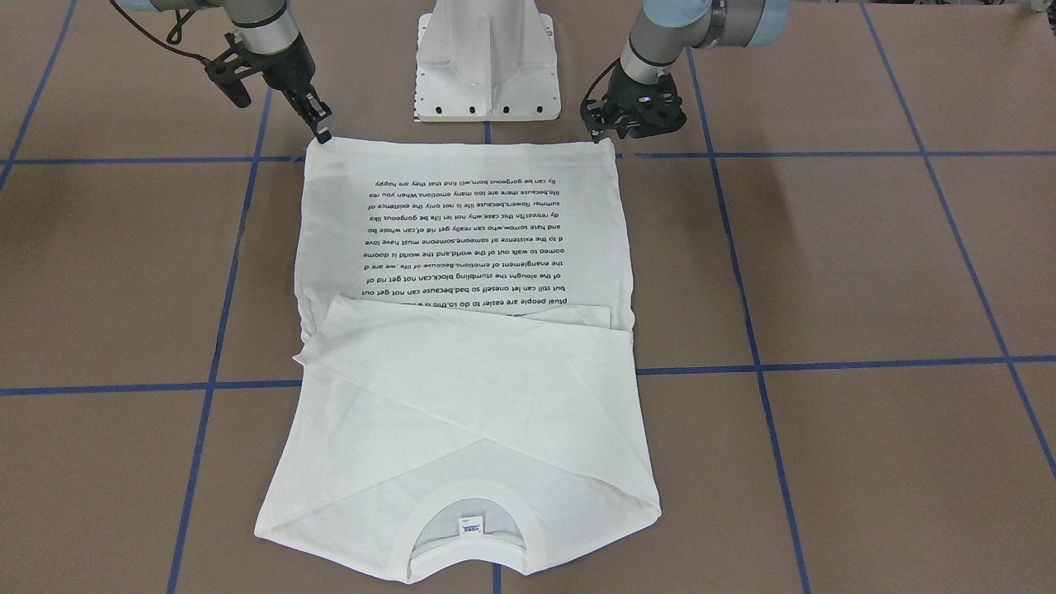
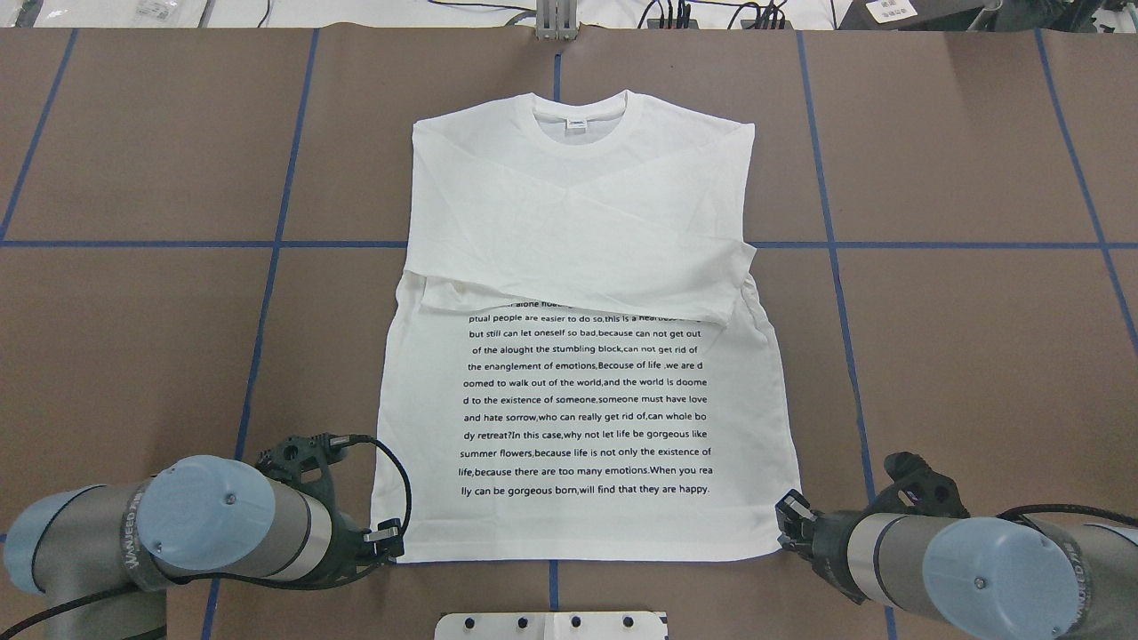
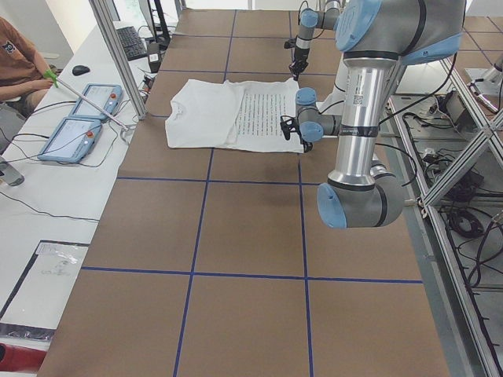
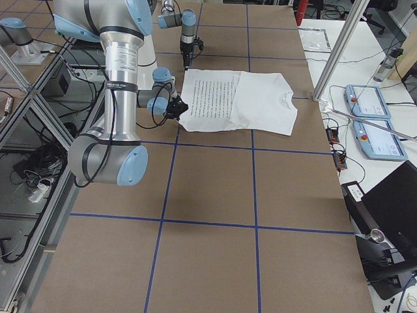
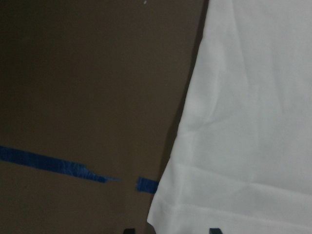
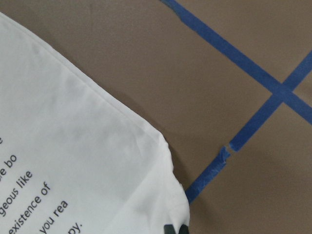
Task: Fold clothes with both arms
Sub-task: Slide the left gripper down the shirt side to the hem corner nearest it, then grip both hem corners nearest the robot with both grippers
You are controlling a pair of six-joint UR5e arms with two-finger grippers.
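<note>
The shirt (image 2: 578, 267) lies flat on the counter (image 2: 978, 356), sleeves folded in. By its look it is light, limp cotton, best taken at the hem corners. The left gripper (image 2: 388, 544) stands apart astride one corner; the right gripper (image 1: 322, 130) looks pinched together on the other.

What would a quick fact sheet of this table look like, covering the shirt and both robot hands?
Garment: white T-shirt, flat, text side up, collar away from robot
Sleeves: folded across the chest
Left gripper: open around near hem corner
Right gripper: looks pinched on other hem corner
Surface: brown table, blue tape grid
</note>
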